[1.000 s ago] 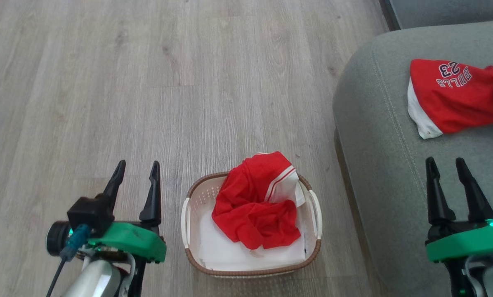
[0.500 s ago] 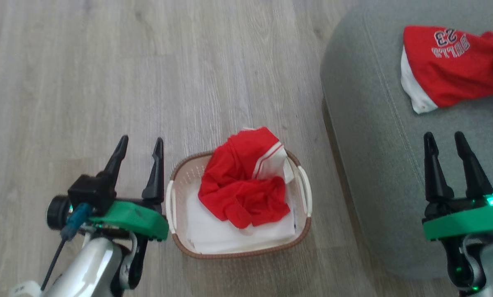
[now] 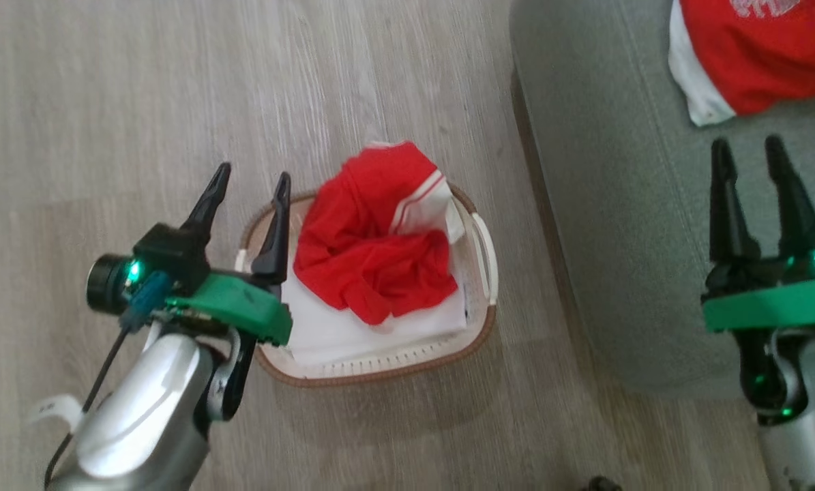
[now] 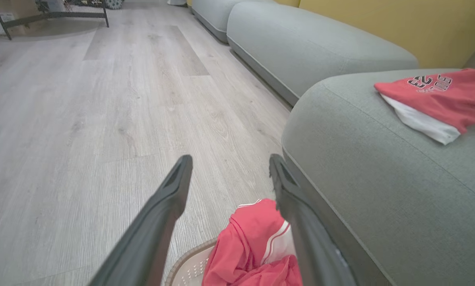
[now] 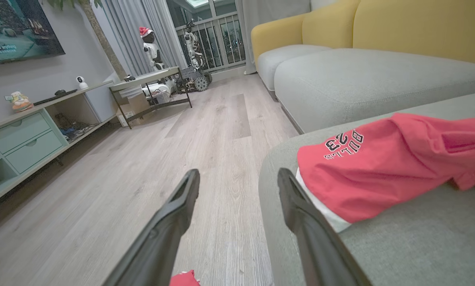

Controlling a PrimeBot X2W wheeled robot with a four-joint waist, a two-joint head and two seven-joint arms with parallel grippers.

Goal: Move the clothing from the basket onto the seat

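Wood-look floor [image 3: 141,102], grey-green seat [image 3: 605,204], yellow sofa back [image 5: 420,24]

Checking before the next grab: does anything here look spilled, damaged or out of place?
Nothing looks damaged or spilled. The one oddity: the red garment is bunched high in the basket, its top hiding the far rim in the head view. The other garment lies crumpled on the seat.

We're in a home living room here: a long grey sofa [image 5: 364,79] with yellow back cushions [image 5: 412,28] runs along pale wood-look flooring [image 5: 205,131]. Across from it, a wall-mounted screen [image 5: 14,28] above a low cabinet with drawers [image 5: 22,139], and curtains [image 5: 130,35] framing a balcony window [image 5: 217,39].
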